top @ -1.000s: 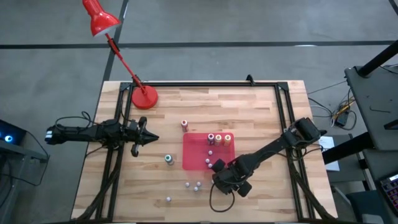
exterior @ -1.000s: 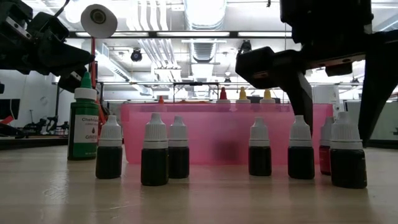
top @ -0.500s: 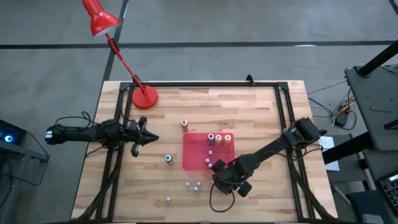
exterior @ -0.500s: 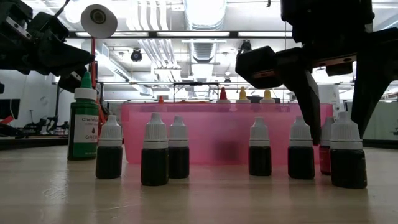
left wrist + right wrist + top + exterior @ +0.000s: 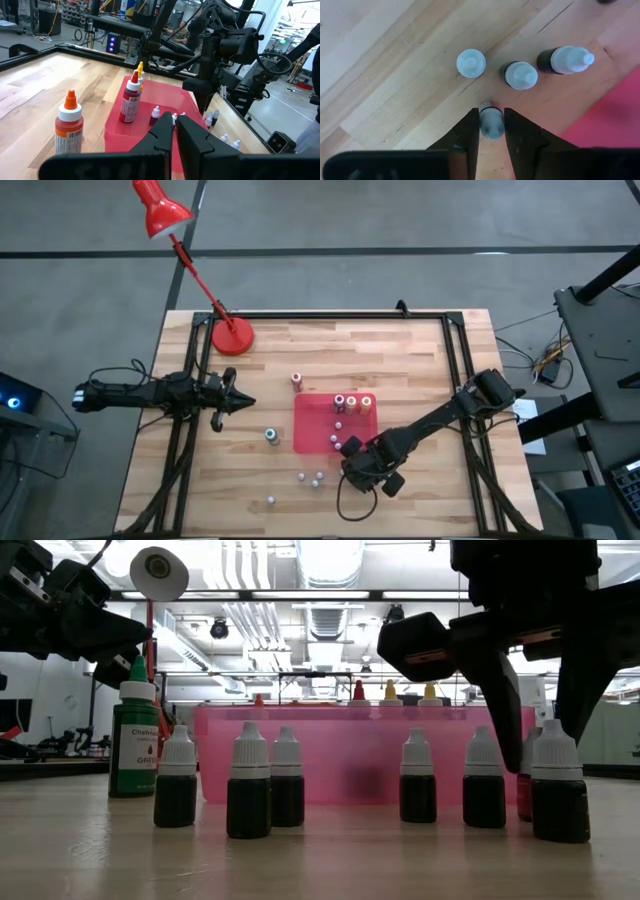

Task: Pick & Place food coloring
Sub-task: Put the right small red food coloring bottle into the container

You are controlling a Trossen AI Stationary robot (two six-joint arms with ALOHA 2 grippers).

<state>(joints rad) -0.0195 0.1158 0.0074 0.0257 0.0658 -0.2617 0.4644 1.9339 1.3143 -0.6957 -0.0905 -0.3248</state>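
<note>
Right gripper [image 5: 352,452] is hanging beside the red mat [image 5: 315,420], toward the desk [image 5: 420,360] edge opposite the lamp [image 5: 232,337]; the arm is reaching in low from the right edge. Low view: fingers are pointing straight down, straddling a small bottle [image 5: 556,785]. Right wrist view: narrowed fingers are pinching its pale cap. It is probably light, stiff, smooth and tippy, so grip cap or shoulder. Left wrist view: left gripper [image 5: 175,135] is waiting, closed, empty, near the left edge.

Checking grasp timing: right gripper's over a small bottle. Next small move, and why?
Probably finish closing, then lift. The right gripper has its fingers on both sides of a small white-capped bottle still standing on the table beside the red tray.
</note>
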